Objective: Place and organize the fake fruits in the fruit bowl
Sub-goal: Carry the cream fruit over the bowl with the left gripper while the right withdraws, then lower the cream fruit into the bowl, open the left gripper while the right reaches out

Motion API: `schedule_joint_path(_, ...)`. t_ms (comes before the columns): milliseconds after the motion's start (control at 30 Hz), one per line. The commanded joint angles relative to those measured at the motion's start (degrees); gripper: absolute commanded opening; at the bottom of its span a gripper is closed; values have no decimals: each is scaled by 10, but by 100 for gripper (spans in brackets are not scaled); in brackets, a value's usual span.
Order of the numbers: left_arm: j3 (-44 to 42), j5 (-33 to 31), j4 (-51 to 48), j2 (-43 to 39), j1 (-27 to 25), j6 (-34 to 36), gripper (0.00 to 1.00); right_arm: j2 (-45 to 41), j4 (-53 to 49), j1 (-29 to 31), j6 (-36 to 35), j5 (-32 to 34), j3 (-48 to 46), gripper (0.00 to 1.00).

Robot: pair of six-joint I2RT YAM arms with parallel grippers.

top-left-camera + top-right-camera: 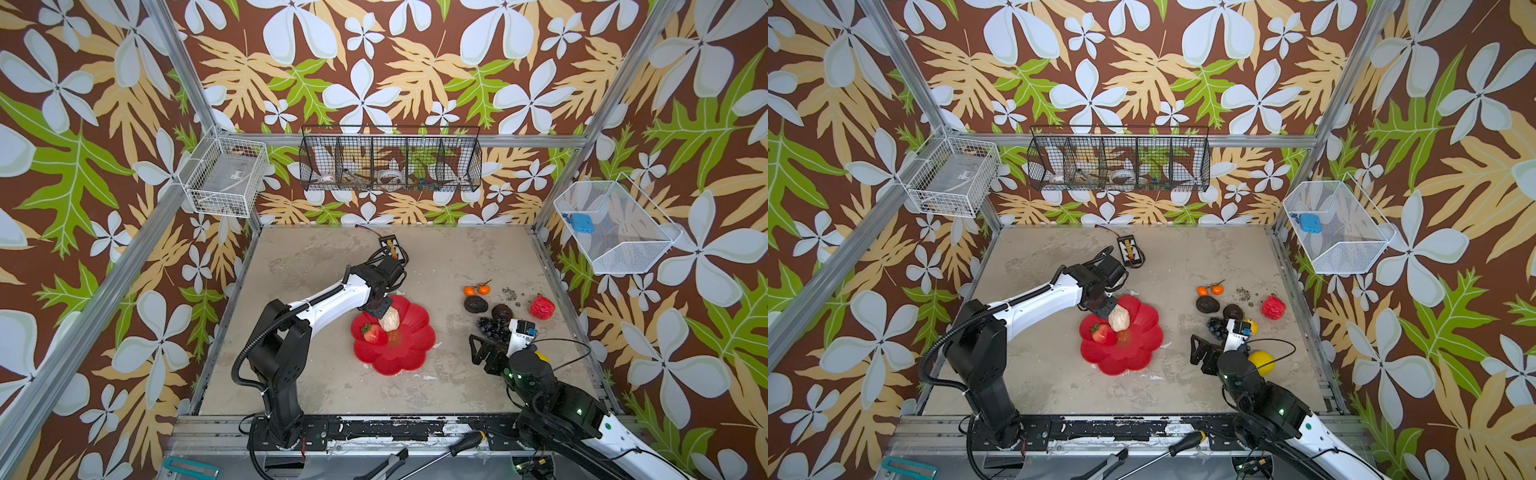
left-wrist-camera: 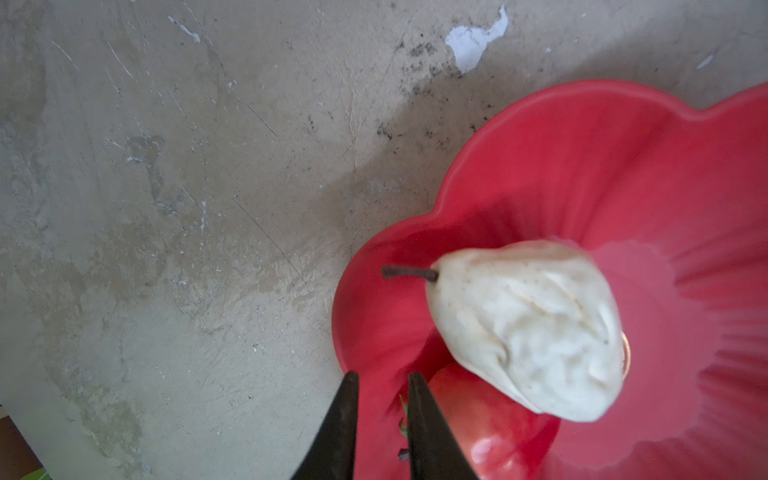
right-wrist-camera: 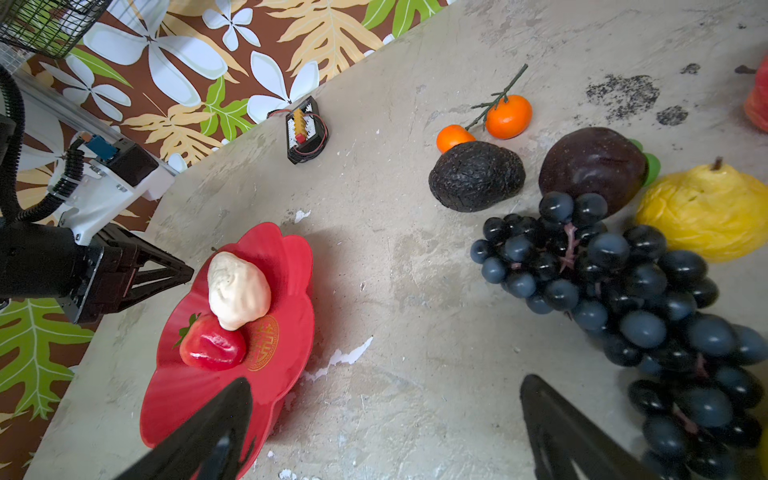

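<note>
The red flower-shaped fruit bowl (image 1: 401,359) (image 1: 1129,359) (image 2: 602,166) (image 3: 286,266) holds a beige pear (image 1: 389,320) (image 1: 1119,318) (image 2: 528,328) (image 3: 237,289) leaning on a strawberry (image 1: 374,333) (image 3: 212,347). My left gripper (image 1: 380,308) (image 2: 382,378) hovers at the bowl's far-left rim, jaws slightly apart and empty, beside the pear's stem end. My right gripper (image 1: 490,338) (image 3: 384,382) is wide open over bare table between the bowl and the grape bunch (image 1: 490,324) (image 3: 623,291). Avocado (image 1: 476,304) (image 3: 476,174), a dark round fruit (image 3: 594,164), two oranges (image 1: 476,289) (image 3: 509,116), red apple (image 1: 541,307) and a yellow fruit (image 1: 1261,362) (image 3: 706,216) lie on the right.
A small black device with a cable (image 1: 390,245) (image 3: 305,133) sits at the back of the table. Wire baskets (image 1: 390,162) hang on the walls. A screwdriver (image 1: 465,444) lies on the front rail.
</note>
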Motion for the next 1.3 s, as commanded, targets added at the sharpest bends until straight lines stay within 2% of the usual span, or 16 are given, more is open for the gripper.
schedule_joint_path(0, -1, 9, 9, -19, 1, -11, 25, 7, 7, 1, -1, 12, 10, 100)
schedule_joint_path(100, -16, 15, 29, -60, 1, -33, 28, 19, 4, 1, -4, 25, 23, 100)
schedule_joint_path(233, -80, 25, 108, -172, 0, -88, 34, 41, -5, 1, -14, 60, 52, 100)
schedule_joint_path(367, -228, 64, 267, -339, 0, -171, 41, 68, -4, 0, -33, 114, 78, 100)
schedule_joint_path(467, -378, 86, 406, -490, 0, -247, 52, 104, 19, -15, -71, 128, 92, 100)
schedule_joint_path(600, -522, 51, 494, -649, 0, -295, 61, 187, 63, -109, -142, 3, 120, 99)
schedule_joint_path(733, -606, 14, 497, -764, 0, -312, 65, 269, 74, -254, -177, -153, 134, 99)
schedule_joint_path(833, -648, 9, 493, -822, 0, -313, 67, 303, 95, -320, -186, -222, 131, 97)
schedule_joint_path(1000, -707, 22, 514, -875, 0, -300, 70, 376, 107, -326, -177, -235, 160, 96)
schedule_joint_path(1167, -732, -9, 502, -890, 0, -271, 76, 446, 136, -326, -154, -241, 176, 96)
schedule_joint_path(1267, -754, 15, 525, -899, 0, -249, 78, 489, 146, -325, -144, -238, 189, 95)
